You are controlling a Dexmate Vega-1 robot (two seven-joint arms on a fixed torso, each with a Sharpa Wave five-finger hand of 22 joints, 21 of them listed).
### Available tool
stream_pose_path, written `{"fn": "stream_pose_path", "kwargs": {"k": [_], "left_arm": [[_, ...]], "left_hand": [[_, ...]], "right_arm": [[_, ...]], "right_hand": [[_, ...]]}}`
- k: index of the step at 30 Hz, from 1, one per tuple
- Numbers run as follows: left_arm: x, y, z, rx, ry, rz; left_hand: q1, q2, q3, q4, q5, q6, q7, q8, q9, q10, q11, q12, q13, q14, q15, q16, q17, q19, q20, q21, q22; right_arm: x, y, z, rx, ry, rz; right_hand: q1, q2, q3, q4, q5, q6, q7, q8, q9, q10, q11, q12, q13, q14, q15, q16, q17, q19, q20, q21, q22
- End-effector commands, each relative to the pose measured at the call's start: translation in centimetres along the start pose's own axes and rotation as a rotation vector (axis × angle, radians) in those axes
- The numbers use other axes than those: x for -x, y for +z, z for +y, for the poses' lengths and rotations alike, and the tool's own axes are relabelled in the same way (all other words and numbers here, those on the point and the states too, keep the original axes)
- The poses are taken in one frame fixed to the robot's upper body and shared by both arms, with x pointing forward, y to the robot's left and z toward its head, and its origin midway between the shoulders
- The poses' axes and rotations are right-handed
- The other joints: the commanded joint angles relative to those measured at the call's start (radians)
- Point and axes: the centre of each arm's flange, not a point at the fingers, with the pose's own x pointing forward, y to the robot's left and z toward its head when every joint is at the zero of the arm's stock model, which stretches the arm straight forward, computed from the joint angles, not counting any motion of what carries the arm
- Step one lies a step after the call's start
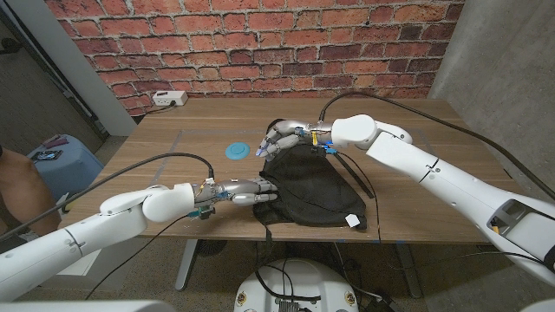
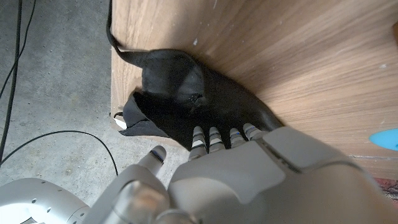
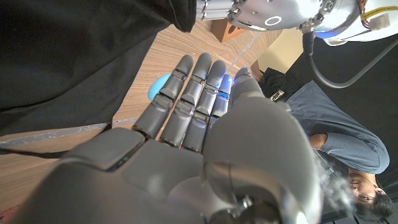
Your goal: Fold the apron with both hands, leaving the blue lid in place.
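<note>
Brick wall (image 1: 260, 43) | wooden table (image 1: 408, 173) | both hands at apron (image 1: 316, 186)

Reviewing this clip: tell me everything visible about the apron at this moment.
The apron is black, soft cloth, lying bunched and partly folded on the wooden table near its front edge, right of the blue lid. A thin black strap trails off the front edge, and a small white tag shows at its near right corner. The left hand has its fingers on the apron's left edge; the right hand is at its far corner.
</note>
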Motion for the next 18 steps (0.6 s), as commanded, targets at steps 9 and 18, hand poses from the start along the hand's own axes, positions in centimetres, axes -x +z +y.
{"fn": "stream_pose_path", "kwargs": {"k": [9,18], "left_arm": [[3.3,0.9,1.1,-0.010,-0.020,0.049],[4.4,1.5,2.0,-0.017,0.003,0.049]], "left_hand": [[0.006,0.005,0.015,-0.002,0.000,0.003,-0.010,-0.003,0.003,0.002,-0.008,-0.001,0.002,-0.020,-0.006,-0.005,-0.002,-0.073,-0.006,0.002,0.001],[0.011,0.006,0.025,-0.006,0.000,0.005,-0.013,-0.002,0.003,0.004,-0.012,0.000,0.002,-0.020,-0.007,-0.007,-0.004,-0.068,-0.009,0.002,0.000]], "right_arm": [[0.0,0.0,-0.4,-0.003,-0.019,-0.007],[0.0,-0.5,-0.8,-0.022,-0.047,0.004]], "right_hand": [[-0.008,0.005,0.004,-0.009,-0.002,0.000,0.000,-0.005,-0.001,0.007,0.009,-0.011,-0.009,-0.007,-0.026,0.012,-0.003,-0.002,0.008,0.000,0.003],[-0.005,0.005,0.006,-0.016,-0.002,-0.022,0.014,-0.016,-0.003,0.000,0.012,-0.025,-0.021,-0.013,-0.022,0.013,-0.009,-0.007,0.010,-0.002,0.003]]}}
